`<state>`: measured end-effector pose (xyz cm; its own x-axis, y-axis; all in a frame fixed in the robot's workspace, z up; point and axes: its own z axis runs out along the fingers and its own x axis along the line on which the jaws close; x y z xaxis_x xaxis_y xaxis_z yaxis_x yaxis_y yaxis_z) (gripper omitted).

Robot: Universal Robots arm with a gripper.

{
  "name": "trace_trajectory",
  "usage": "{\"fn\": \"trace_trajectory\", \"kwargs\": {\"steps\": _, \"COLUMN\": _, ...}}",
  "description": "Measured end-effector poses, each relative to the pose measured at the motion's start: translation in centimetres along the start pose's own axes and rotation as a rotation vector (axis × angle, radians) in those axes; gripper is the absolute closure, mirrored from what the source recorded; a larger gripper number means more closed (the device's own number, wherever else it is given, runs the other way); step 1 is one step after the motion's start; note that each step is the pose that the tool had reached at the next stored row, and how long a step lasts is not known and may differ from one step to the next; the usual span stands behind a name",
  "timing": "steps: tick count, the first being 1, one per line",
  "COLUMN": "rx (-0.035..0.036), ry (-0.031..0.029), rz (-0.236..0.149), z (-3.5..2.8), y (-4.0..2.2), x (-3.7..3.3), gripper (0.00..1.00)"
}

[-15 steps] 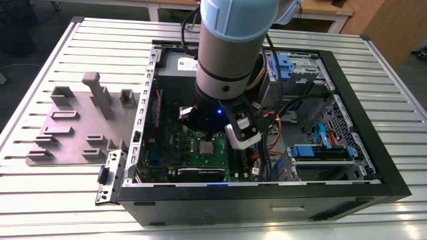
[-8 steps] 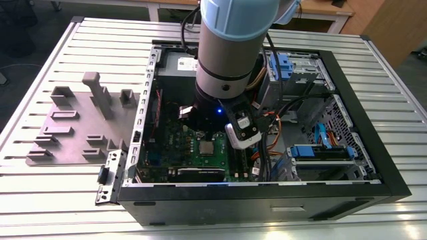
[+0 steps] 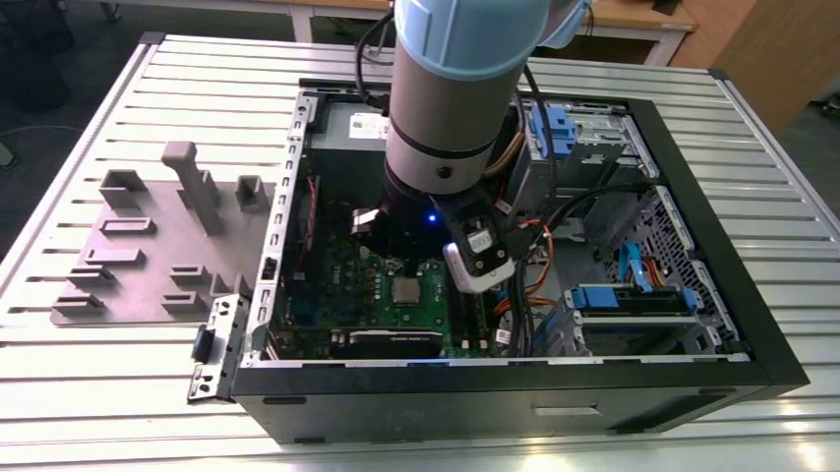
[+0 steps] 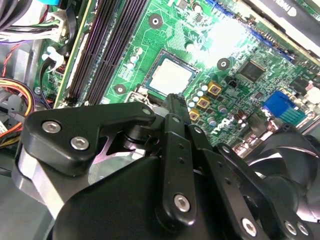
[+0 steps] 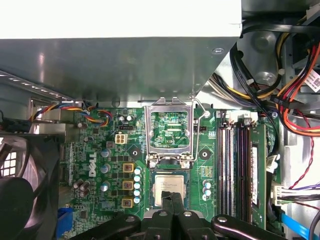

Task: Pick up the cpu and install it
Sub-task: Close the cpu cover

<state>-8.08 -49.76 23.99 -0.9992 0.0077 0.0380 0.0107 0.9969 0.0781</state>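
Most of it looks done: your cpu [image 5: 169,189] lies flat in its socket, and the tool [image 5: 173,197] hangs at its edge, fingers pressed together, gripping nothing. First wrist view gives you the socket bracket [image 5: 171,131] flipped up, not yet latched. Exterior view gives you the whole case [image 3: 525,405] on the table [image 3: 132,393].

In the exterior view, around the cpu [image 3: 409,289]: the arm [image 3: 453,108] fills 12 o'clock, cables [image 3: 532,283] crowd 3 o'clock, the case wall [image 3: 279,236] bounds 9 o'clock; low board [image 3: 341,280] lies open between it and the cpu.
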Motion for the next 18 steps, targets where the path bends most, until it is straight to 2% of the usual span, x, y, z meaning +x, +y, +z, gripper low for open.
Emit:
{"fn": "trace_trajectory", "kwargs": {"steps": 2, "rx": 0.0005, "ry": 0.0012, "rz": -0.015, "z": 0.0, "y": 0.0, "x": 0.0, "gripper": 0.89}}
{"fn": "trace_trajectory", "kwargs": {"steps": 7, "rx": 0.0029, "ry": 0.0061, "rz": -0.079, "z": 0.0, "y": 0.0, "x": 0.0, "gripper": 0.89}}
{"fn": "trace_trajectory", "kwargs": {"steps": 10, "rx": 0.003, "ry": 0.0063, "rz": -0.08, "z": 0.0, "y": 0.0, "x": -0.08, "gripper": 0.89}}
{"fn": "trace_trajectory", "kwargs": {"steps": 16, "rx": 0.004, "ry": 0.0065, "rz": -0.085, "z": -0.04, "y": 0.03, "x": -0.66, "gripper": 0.89}}
{"fn": "trace_trajectory", "kwargs": {"steps": 18, "rx": 0.0159, "ry": 0.0074, "rz": -0.085, "z": -0.02, "y": 0.23, "x": -0.66, "gripper": 0.89}}
